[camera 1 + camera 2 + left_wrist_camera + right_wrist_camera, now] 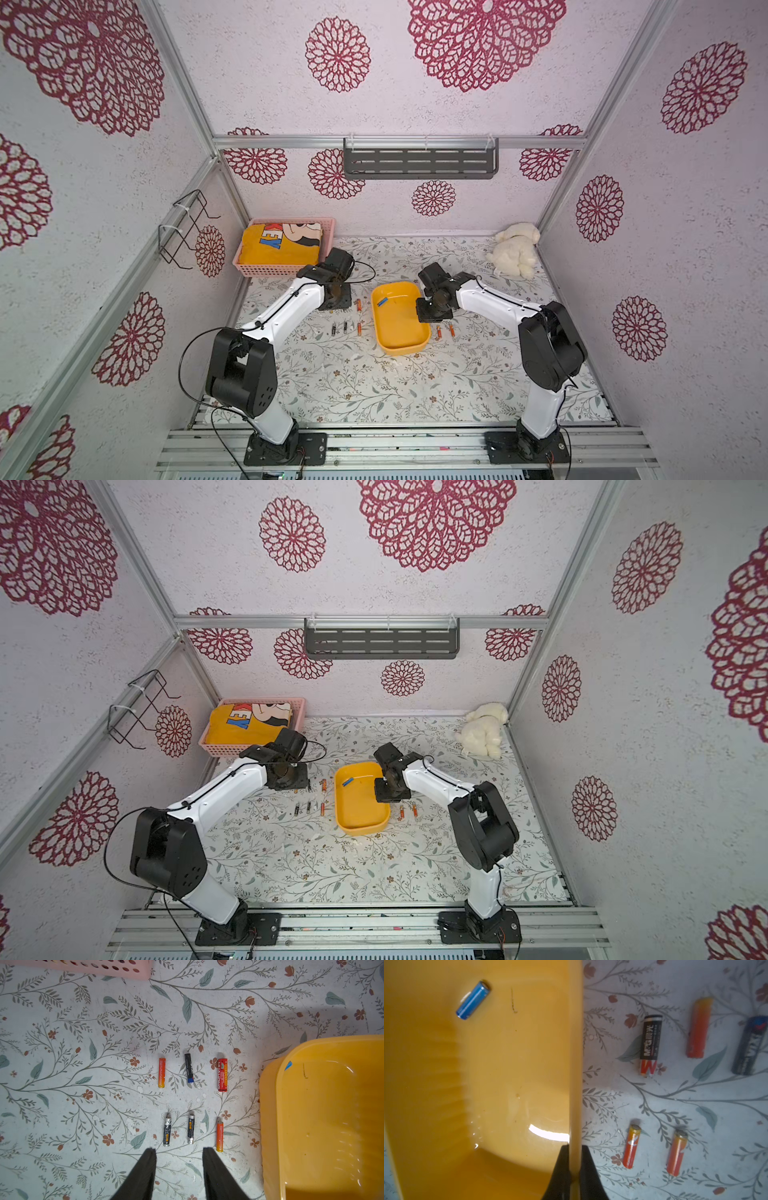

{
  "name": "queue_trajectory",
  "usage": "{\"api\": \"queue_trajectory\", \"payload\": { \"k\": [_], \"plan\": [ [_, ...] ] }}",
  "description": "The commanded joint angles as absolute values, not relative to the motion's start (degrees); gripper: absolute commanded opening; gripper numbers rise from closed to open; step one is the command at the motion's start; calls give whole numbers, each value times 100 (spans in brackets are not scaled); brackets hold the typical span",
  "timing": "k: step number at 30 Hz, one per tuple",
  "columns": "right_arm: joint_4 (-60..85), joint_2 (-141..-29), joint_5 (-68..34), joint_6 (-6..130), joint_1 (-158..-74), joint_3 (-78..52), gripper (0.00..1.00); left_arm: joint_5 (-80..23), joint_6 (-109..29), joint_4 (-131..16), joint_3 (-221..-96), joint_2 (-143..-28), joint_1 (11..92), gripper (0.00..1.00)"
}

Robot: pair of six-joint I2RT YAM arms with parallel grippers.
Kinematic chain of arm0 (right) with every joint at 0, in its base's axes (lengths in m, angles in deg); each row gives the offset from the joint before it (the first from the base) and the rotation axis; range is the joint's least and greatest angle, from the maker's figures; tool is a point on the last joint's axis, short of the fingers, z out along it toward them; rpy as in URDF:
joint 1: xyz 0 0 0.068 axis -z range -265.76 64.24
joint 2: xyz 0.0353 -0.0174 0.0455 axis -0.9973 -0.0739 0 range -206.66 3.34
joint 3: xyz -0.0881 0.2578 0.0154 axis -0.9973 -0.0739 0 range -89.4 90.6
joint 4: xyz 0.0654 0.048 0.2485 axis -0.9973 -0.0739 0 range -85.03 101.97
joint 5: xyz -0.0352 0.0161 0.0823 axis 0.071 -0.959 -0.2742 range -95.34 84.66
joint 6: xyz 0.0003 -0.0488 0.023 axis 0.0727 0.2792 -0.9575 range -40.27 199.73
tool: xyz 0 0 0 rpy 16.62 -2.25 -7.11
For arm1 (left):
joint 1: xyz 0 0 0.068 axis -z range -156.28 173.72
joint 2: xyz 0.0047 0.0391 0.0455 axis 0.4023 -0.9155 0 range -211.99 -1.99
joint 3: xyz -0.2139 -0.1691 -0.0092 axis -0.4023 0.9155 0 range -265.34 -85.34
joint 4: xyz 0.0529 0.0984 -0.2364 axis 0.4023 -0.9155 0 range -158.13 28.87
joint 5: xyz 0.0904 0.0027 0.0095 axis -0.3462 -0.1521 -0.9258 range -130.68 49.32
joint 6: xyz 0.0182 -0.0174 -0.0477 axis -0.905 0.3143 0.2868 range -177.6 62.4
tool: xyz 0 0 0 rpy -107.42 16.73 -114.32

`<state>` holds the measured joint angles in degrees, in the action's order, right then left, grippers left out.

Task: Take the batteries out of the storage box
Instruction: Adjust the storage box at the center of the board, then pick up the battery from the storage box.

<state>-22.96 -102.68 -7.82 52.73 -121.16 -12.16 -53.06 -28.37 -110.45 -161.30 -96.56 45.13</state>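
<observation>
In both top views you see the storage box (pixel 400 334) (pixel 360 812) lying on the flowered mat (pixel 374 386) between your two arms. One blue battery (pixel 382 302) lies in its far end, and no other cell shows in it. Your right gripper (pixel 420 311) sits at the box's right wall. Your left gripper (pixel 332 300) hangs over the mat to the left of the box. From up here you cannot tell how either pincer stands. Loose batteries (pixel 359 328) lie on the mat on both sides of the box. A pink basket (pixel 286 268) stands in the far left corner and a white plush toy (pixel 515 253) in the far right one.

In the left wrist view your left gripper (pixel 179 1150) has its jaws apart with only bare mat between them. Six batteries (pixel 222 1075) lie in two rows of three just beyond the fingertips: orange, black and red, then two black and one orange. The box's outer wall (pixel 270 1105) stands beside them, apart from them.

In the right wrist view your right gripper (pixel 574 1147) is clamped on the box's side wall (pixel 576 1064), one finger inside and one outside. The blue battery (pixel 473 1000) lies aslant on the box floor, well away from the fingers. Five batteries (pixel 631 1147) lie outside on the mat: two orange ones near the wall, and a black-and-red, an orange and a dark one farther on.
</observation>
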Motion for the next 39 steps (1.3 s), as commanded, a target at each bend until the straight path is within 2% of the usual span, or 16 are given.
{"api": "queue_trajectory", "payload": {
  "k": [1, 12, 15, 20, 22, 24, 26, 28, 30, 32, 35, 39],
  "plan": [
    [-1576, -10022, -533, 5175, -12127, -1219, 0, -5351, -2795, -11010, -16211, -9753, 4552, 39],
    [-1334, -10486, -624, 4163, -12127, -1284, 0, -5345, -2814, -10956, -16191, -9868, 4552, 39],
    [-1328, -10484, -817, 4129, -12127, -1262, 18, -5358, -2813, -10955, -16171, -9867, 4552, 39],
    [-1713, -10275, -728, 4294, -12137, -895, 38, -5406, -2786, -10987, -16178, -9768, 4561, 39],
    [-2005, -10185, -552, 4596, -12128, -549, 41, -5420, -2772, -11012, -16215, -9667, 4556, 39],
    [-2314, -10091, -203, 5191, -12134, -89, 42, -5485, -2757, -11003, -16250, -9471, 4562, 39],
    [-1852, -9872, -270, 6200, -12151, -41, 44, -5494, -2774, -10856, -16192, -9205, 4577, 39],
    [-781, -9529, -662, 7330, -12187, -502, 48, -5444, -2862, -10453, -15938, -8842, 4570, 39],
    [603, -9147, -1545, 8707, -12196, -1356, 62, -5280, -2933, -9791, -15486, -8427, 4561, 39],
    [1605, -8990, -2025, 9720, -12182, -2039, 68, -4962, -3008, -9213, -15103, -8089, 4552, 39],
    [2202, -9215, -2530, 10832, -12063, -2294, 77, -4359, -3081, -8392, -14549, -7653, 4545, 40],
    [2154, -9776, -3168, 11595, -11858, -1957, 78, -3805, -3080, -7539, -13850, -7163, 4552, 42]
  ]
}}
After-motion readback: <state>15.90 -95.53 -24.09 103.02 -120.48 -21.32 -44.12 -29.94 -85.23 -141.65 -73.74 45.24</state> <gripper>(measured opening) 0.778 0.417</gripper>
